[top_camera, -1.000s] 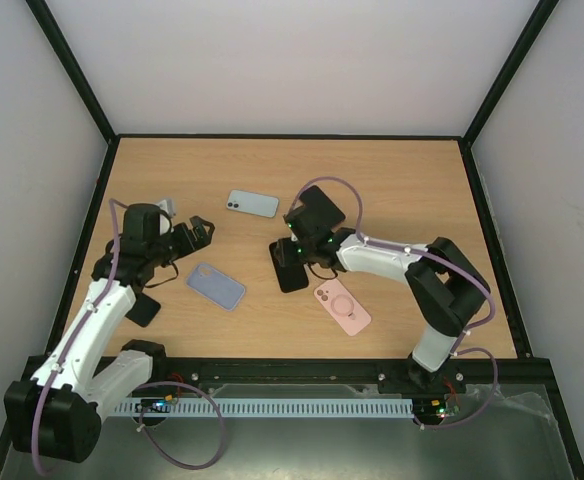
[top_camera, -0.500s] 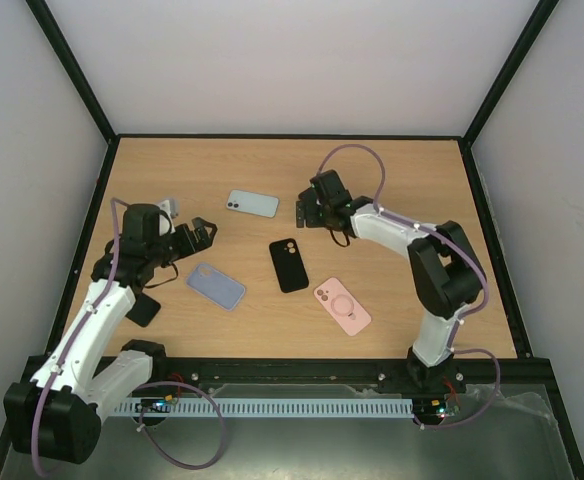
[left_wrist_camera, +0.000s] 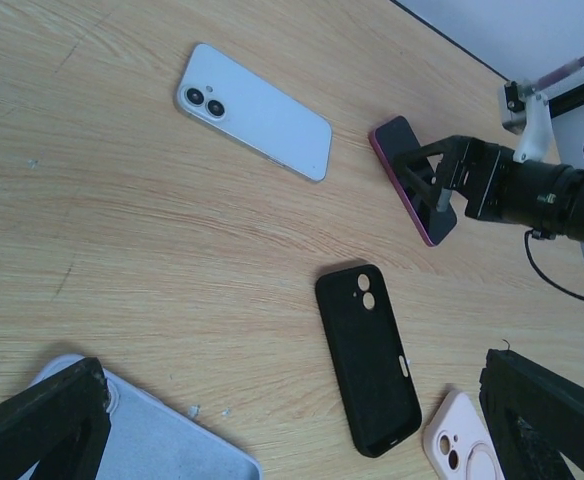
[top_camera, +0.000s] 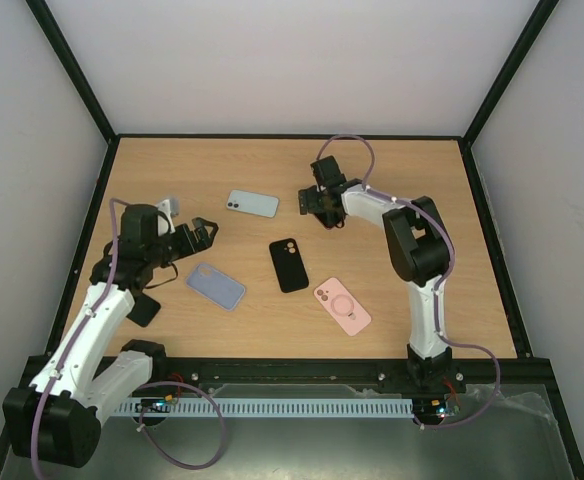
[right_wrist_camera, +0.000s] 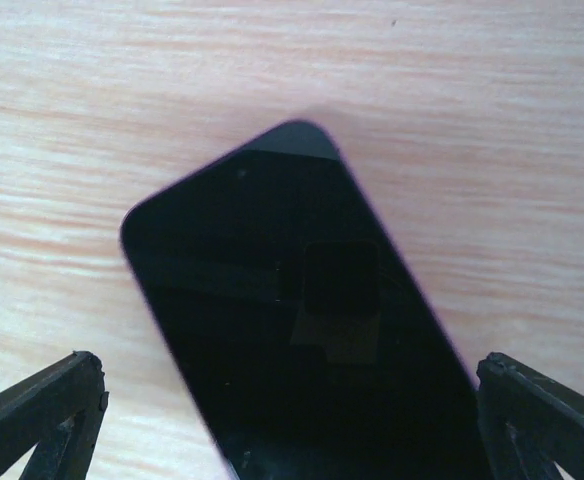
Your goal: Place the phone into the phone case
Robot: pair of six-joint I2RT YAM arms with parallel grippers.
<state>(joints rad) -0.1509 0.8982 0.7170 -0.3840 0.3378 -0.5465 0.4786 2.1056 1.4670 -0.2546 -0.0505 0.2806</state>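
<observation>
A dark-screened phone point(right_wrist_camera: 302, 320) with a magenta edge point(left_wrist_camera: 404, 180) lies flat on the table at the far middle. My right gripper point(top_camera: 319, 206) hangs over it, open, a finger on each side and neither touching. A black phone case point(top_camera: 289, 265) lies hollow side up in the middle of the table. A light blue phone point(top_camera: 251, 204) lies camera side up to the left of the right gripper. My left gripper point(top_camera: 198, 234) is open and holds nothing, at the left of the table, looking across at the black case point(left_wrist_camera: 367, 372).
A lavender case point(top_camera: 216, 285) lies just below the left gripper. A pink case point(top_camera: 342, 306) lies right of the black one. A small dark object point(top_camera: 143, 309) sits by the left arm. Black frame rails point(top_camera: 92, 215) border the wooden table point(top_camera: 412, 180).
The right gripper opened, let go of the black case in the middle, and swung away to the far side over the magenta-edged phone. The left arm stayed put.
</observation>
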